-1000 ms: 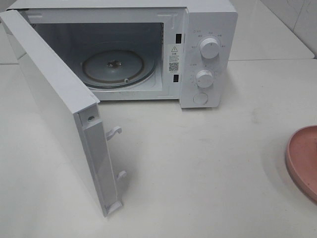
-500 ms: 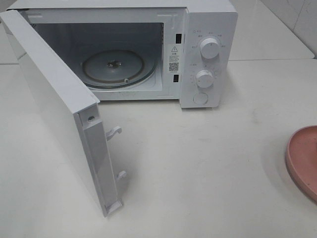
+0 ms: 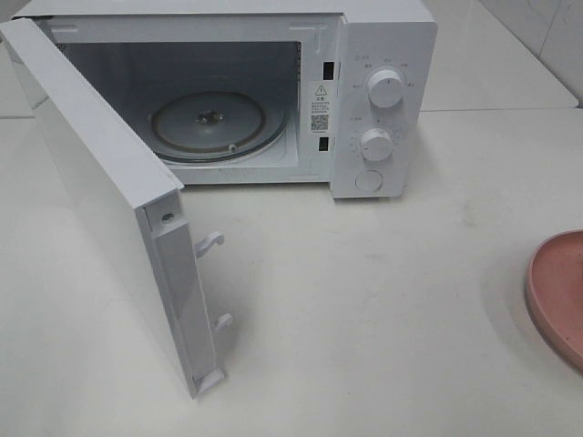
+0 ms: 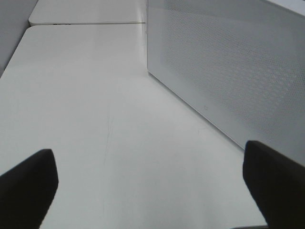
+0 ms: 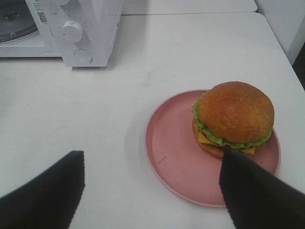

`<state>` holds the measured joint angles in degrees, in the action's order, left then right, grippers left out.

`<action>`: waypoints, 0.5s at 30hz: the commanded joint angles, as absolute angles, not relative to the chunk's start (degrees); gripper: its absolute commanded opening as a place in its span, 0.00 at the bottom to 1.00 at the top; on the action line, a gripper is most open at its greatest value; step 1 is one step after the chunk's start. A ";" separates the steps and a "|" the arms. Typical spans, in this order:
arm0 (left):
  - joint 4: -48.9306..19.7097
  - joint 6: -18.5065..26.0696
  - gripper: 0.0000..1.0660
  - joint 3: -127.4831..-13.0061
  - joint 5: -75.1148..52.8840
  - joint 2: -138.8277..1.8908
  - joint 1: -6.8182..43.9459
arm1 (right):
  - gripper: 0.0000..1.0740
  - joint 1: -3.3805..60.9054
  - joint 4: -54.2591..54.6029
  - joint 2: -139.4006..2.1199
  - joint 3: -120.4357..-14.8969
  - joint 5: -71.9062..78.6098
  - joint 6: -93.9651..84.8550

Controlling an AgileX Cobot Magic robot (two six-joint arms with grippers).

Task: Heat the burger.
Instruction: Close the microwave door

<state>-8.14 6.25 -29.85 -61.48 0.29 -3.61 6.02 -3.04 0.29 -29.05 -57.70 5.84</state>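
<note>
Resting on pink plate (image 5: 176,157): burger (image 5: 233,119), untouched. Right gripper (image 5: 152,191) hangs above, jaws spread, empty. Left gripper (image 4: 147,191) jaws spread beside open microwave door (image 4: 228,67).

High camera faces microwave (image 3: 364,91); wrist cameras look down along table (image 4: 95,119).

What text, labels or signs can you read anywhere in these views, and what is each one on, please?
None can be read.
Sticker with a warning triangle and a QR code on the microwave frame: print too small.
Marks around the upper knob and lower knob: too blurred.
Burger, pink plate: no text.
</note>
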 commanded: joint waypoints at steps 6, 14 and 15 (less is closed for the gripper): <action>-8.19 5.79 0.92 -29.68 -61.54 1.09 -3.78 | 0.71 5.73 -2.92 2.01 -28.88 -56.95 4.98; -8.19 5.79 0.92 -29.68 -61.54 1.09 -3.78 | 0.71 5.73 -2.92 2.01 -28.88 -56.95 5.04; -8.19 5.79 0.92 -29.68 -61.54 1.09 -3.78 | 0.71 5.73 -2.92 2.01 -28.88 -56.95 5.04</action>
<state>-8.14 6.25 -29.85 -61.48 0.29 -3.61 6.02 -3.04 0.29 -29.05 -57.70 5.84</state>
